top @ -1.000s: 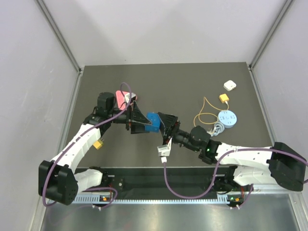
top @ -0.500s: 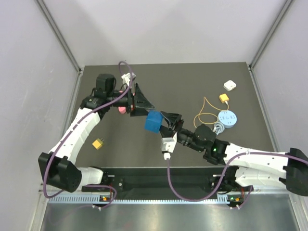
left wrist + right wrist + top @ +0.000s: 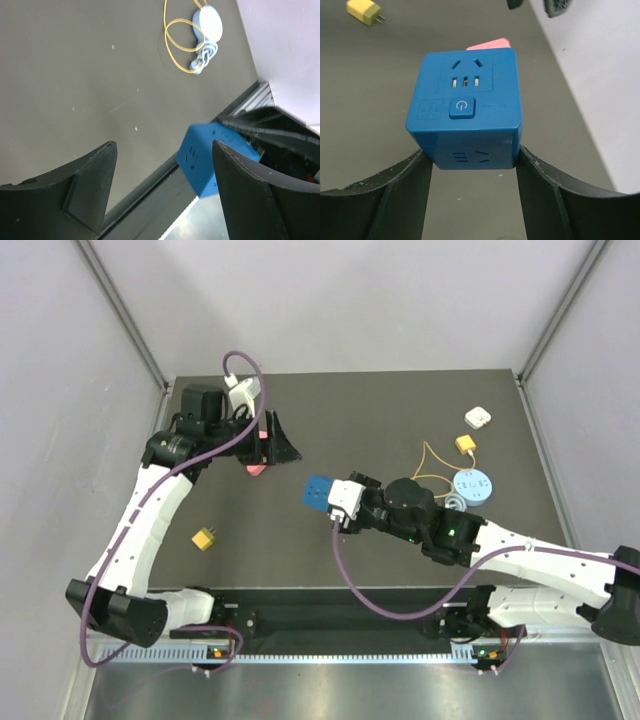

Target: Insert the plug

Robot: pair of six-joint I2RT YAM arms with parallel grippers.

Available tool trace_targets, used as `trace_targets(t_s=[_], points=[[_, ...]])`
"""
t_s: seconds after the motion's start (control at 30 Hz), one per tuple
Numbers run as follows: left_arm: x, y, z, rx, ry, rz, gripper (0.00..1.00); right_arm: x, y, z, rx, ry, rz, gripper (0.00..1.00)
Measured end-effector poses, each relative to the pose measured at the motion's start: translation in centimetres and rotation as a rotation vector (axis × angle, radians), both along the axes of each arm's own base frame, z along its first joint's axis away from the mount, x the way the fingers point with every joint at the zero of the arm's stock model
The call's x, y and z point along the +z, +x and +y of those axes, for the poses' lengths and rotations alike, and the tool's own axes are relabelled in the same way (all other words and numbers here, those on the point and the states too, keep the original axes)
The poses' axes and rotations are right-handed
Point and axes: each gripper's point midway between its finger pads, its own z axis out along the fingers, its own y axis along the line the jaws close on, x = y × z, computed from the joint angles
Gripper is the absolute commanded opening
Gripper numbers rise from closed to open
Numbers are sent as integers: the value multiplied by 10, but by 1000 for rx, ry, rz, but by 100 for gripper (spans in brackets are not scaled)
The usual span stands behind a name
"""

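The plug point(image 3: 465, 444) is a small yellow block on a thin looping yellow wire point(image 3: 428, 480), lying at the table's right back; only its wire loop point(image 3: 180, 35) shows in the left wrist view. My right gripper point(image 3: 335, 502) is shut on a blue socket cube point(image 3: 317, 492) mid-table. In the right wrist view the fingers clamp the cube's point(image 3: 467, 107) two sides, gripper point(image 3: 471, 150), and a socket face and power button point at the camera. My left gripper point(image 3: 285, 443) hangs open and empty to the cube's back left; the blue cube point(image 3: 207, 157) shows past my left gripper point(image 3: 164, 145).
A light-blue disc point(image 3: 472, 486) with a grey cord point(image 3: 202, 57) lies by the wire. At the back right sits a white square block point(image 3: 477, 418). A pink object point(image 3: 255, 468) lies under the left gripper. A loose yellow pronged adapter point(image 3: 205, 538) lies front left.
My left gripper has let go of the blue cube and pulled away to the back left, jaws open. The right gripper keeps the cube and has turned its wrist.
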Motion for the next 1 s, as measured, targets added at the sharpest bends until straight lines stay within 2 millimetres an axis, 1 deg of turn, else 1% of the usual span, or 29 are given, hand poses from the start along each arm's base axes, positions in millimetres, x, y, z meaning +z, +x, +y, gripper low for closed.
trace_targets(t_s=[0.03, 0.07, 0.17, 0.2, 0.27, 0.33, 0.43, 0.5, 0.67, 0.77, 0.9, 1.0], points=[[-2, -4, 1, -3, 5, 7, 82, -1, 0, 0, -7, -1, 31, 0], [-4, -7, 2, -6, 7, 12, 87, -2, -2, 1, -13, -2, 64, 0], [-15, -22, 1, -21, 8, 36, 95, -14, -7, -2, -21, -9, 156, 0], [-18, -28, 1, -24, 3, 45, 97, -19, -9, -3, -24, -17, 183, 0], [-20, -36, 0, -29, -6, 53, 97, -27, -11, -5, -28, -33, 226, 0], [-14, -42, 0, -35, -23, 42, 98, -33, -12, -5, -33, -51, 263, 0], [-8, -46, -5, -52, -39, 22, 96, -37, -12, -2, -36, -61, 296, 0], [-10, -50, -11, -74, -38, 27, 95, -38, -11, 0, -38, -61, 307, 0], [-29, -61, -26, -109, -20, 76, 93, -39, -11, 0, -40, -48, 339, 0], [-36, -66, -35, -121, -9, 98, 94, -38, -10, 0, -40, -39, 355, 0], [-46, -71, -47, -138, -5, 116, 95, -31, -7, 1, -41, -19, 361, 0], [-57, -74, -53, -144, 13, 138, 95, -30, -7, 1, -39, -12, 363, 0]])
